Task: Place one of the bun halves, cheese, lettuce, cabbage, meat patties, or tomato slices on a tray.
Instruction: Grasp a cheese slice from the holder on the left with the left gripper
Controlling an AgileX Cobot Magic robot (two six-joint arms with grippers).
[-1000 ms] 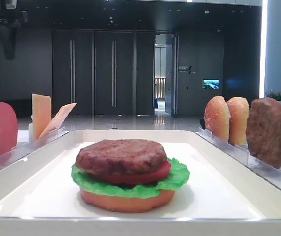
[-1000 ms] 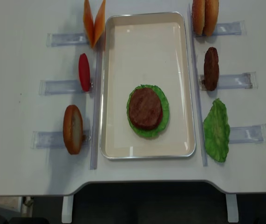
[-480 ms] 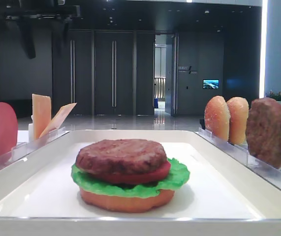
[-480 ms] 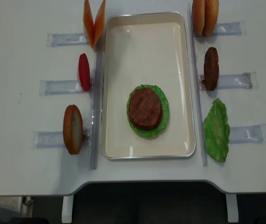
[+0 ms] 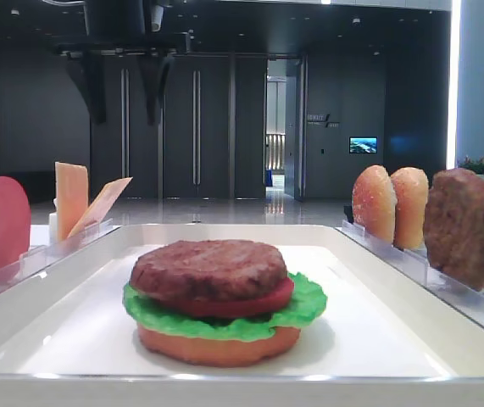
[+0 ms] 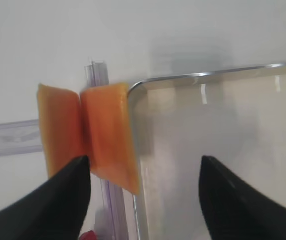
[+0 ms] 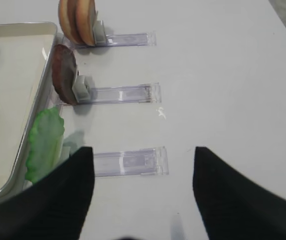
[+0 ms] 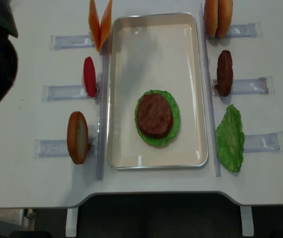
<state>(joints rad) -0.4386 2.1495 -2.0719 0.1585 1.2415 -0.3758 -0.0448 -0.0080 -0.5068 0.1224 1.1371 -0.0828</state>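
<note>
A: The left gripper [image 6: 143, 192] stands with its jaws spread wide and nothing between them, hanging above the two cheese slices [image 6: 87, 132] at the far left corner of the tray [image 6: 193, 77]. It touches neither slice.

B: What has changed in the last second?

A: A second ago the low front view showed only a dark trace at the top left corner. Now the left arm [image 5: 127, 59] fills the upper left, fingers pointing down over the cheese. In the overhead view its dark bulk has come in along the left edge.

B: And what does that mean for the job?

A: Judging by the aim, the cheese is the next piece to go. The stack on the tray already reads, from the bottom, flat bun, lettuce [image 5: 225, 318], tomato, patty [image 5: 209, 269]. Nothing is picked up yet; the slices lean apart like a V in their clear rack [image 6: 7, 140], just beside the tray rim.

B: The other side?

A: The right gripper [image 7: 143, 195] is spread too, empty, held back out of the overhead view, well apart from the action.
</note>
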